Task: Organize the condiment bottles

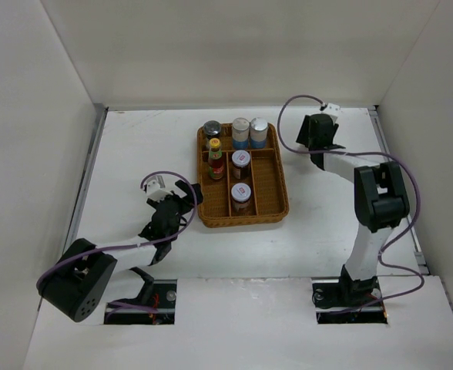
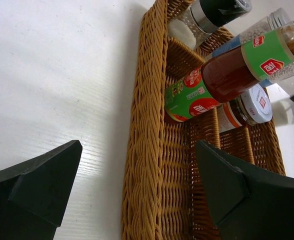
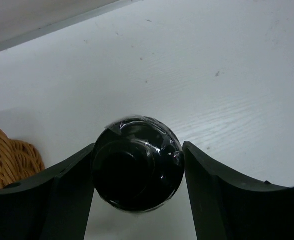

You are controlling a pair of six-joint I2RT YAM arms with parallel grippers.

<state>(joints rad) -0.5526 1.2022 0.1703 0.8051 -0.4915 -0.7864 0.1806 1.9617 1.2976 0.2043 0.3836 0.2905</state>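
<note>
Counter [image 1: 134,154]: white, faint wood grain, walled on three sides. A few small dark specks at upper right of right wrist view.

Wicker tray [image 1: 281,193] lies flat on counter, upper centre of top view, long side running up frame. Its outer wall [image 2: 147,130] meets bare surface in left wrist view.

Black-capped bottle [image 3: 137,170] near tray corner (base hidden; cannot tell if it rests on counter).

Left arm base [image 1: 145,299] and right arm base [image 1: 350,297] along bottom edge.
</note>
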